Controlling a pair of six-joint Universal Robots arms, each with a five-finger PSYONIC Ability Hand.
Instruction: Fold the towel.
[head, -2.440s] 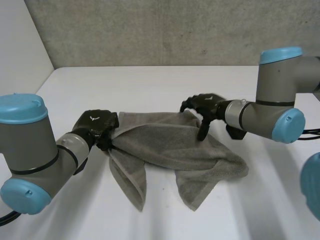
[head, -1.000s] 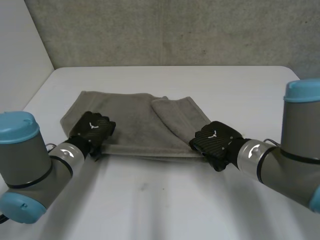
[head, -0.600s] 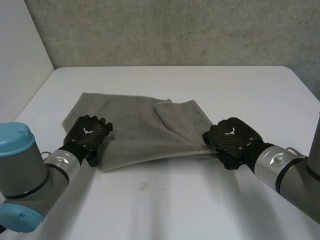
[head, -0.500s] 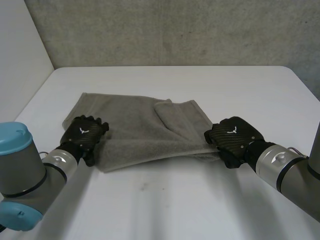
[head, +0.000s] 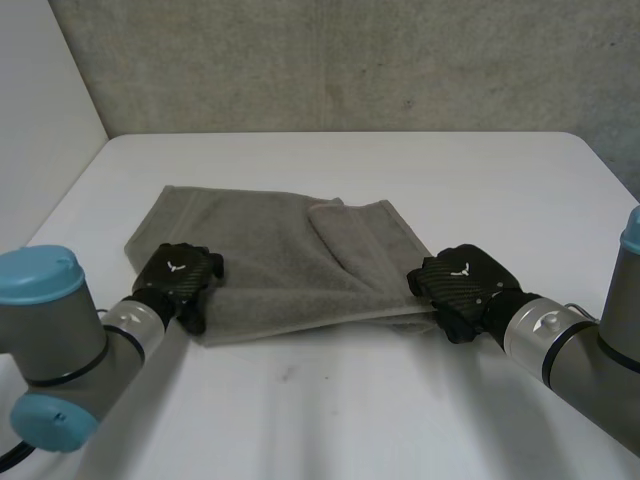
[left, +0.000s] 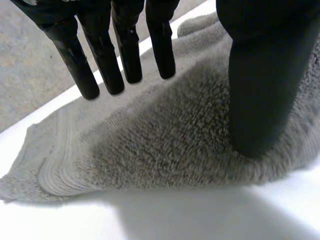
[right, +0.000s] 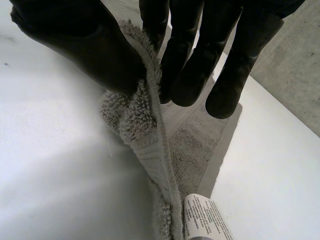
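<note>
Pinching the edge of one towel (head: 270, 250), right hand (head: 462, 285); left hand (head: 178, 280) straight-fingered, thumb atop

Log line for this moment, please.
towel: folded over on table | left hand: open, thumb on near-left corner | right hand: pinching near-right corner

A white table (head: 350, 420) carries a grey towel (head: 270, 250), loosely folded over, one corner held up.

Left hand (head: 178, 278) spread, right hand (head: 462, 285) pinching
</note>
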